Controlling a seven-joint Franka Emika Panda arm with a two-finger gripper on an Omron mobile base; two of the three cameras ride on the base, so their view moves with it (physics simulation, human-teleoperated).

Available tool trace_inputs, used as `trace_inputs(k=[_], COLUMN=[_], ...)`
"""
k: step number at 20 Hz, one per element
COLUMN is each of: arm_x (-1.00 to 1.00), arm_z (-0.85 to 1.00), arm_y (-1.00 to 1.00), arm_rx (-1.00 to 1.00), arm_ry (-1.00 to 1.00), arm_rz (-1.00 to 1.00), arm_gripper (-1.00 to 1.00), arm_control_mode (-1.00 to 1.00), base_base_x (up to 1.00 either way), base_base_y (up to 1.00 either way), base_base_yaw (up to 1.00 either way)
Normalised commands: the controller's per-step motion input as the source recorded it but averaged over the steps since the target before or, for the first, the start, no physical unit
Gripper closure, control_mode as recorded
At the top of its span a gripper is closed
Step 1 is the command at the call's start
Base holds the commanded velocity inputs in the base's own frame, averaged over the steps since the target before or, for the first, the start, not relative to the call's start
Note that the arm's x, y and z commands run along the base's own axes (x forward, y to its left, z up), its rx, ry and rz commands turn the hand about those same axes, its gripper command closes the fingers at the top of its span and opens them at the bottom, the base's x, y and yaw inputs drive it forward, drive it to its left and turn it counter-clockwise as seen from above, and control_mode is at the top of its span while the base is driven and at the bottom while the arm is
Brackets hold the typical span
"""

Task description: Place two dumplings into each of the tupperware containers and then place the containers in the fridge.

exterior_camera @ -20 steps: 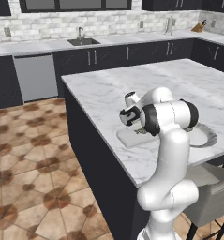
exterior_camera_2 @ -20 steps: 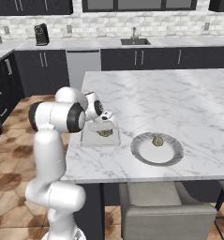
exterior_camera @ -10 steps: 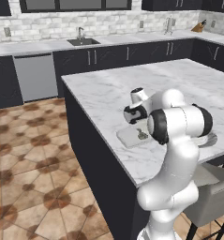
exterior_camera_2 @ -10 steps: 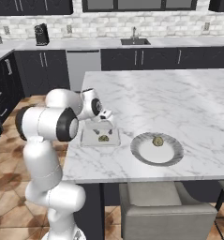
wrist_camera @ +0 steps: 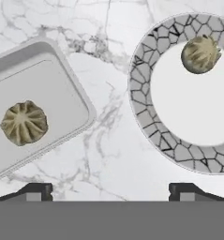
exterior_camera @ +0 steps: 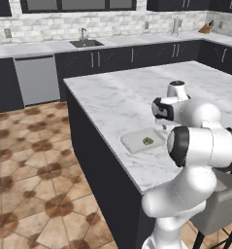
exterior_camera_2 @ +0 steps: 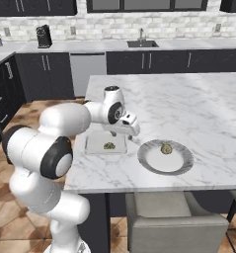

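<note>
Grey tupperware container point(wrist_camera: 48, 79): one dumpling point(wrist_camera: 24, 123); plate point(wrist_camera: 146, 112): one dumpling point(wrist_camera: 200, 54); hand point(wrist_camera: 111, 190) wide, empty.

1. Island counter point(exterior_camera_2: 208, 104): white marble top with grey veining, dark cabinet sides.
2. Tupperware container point(exterior_camera_2: 105, 144): shallow grey-white tray lying flat near the front edge.
3. Plate point(exterior_camera_2: 165, 156): round, white centre, cracked-pattern grey rim; just beside the container, not touching it.
</note>
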Motion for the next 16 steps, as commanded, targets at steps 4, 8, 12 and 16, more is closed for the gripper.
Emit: trace_inputs(k=[4,8,12,16], arm_x=[-0.11,-0.01,0.00,0.00], arm_z=[0.05,0.01,-0.08,-0.29], arm_y=[-0.96,-0.83,-0.92,-0.86], arm_rx=[0.00,0.00,0.07,0.12], arm_ry=[-0.12,-0.02,-0.11,-0.17], arm_rz=[-0.02,0.01,0.01,0.00], arm_gripper=[-1.00,-1.00,-1.00,-1.00], arm_control_mode=[-1.00,-1.00,-1.00,-1.00], base_base_x=[0.00,0.00,0.00,0.00], base_base_y=[0.00,0.00,0.00,0.00], base_base_yaw=[0.00,0.00,0.00,0.00])
